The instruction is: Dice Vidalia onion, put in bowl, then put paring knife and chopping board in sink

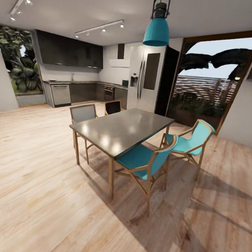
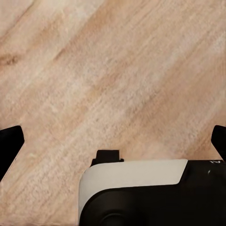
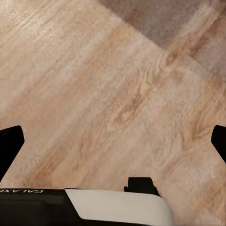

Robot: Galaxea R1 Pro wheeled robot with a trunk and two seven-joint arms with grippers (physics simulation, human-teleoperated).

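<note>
I stand in a dining area, and the kitchen lies far off at the back left. Its countertop (image 1: 82,83) runs as a thin grey strip over dark cabinets. The sink is too small to make out at this distance. The Vidalia onion, the chopping board, the paring knife and the bowl are out of view. In the left wrist view my left gripper (image 2: 113,141) hangs open over bare wooden floor, its dark fingertips (image 2: 10,143) far apart. My right gripper (image 3: 113,141) is open the same way, with nothing between its fingertips (image 3: 10,143).
A grey dining table (image 1: 122,130) stands just ahead, with teal chairs (image 1: 147,162) on its near and right sides and two more chairs (image 1: 83,113) behind. A steel fridge (image 1: 146,78) and a dishwasher (image 1: 61,94) line the back. Wooden floor (image 1: 31,179) stretches to the table's left.
</note>
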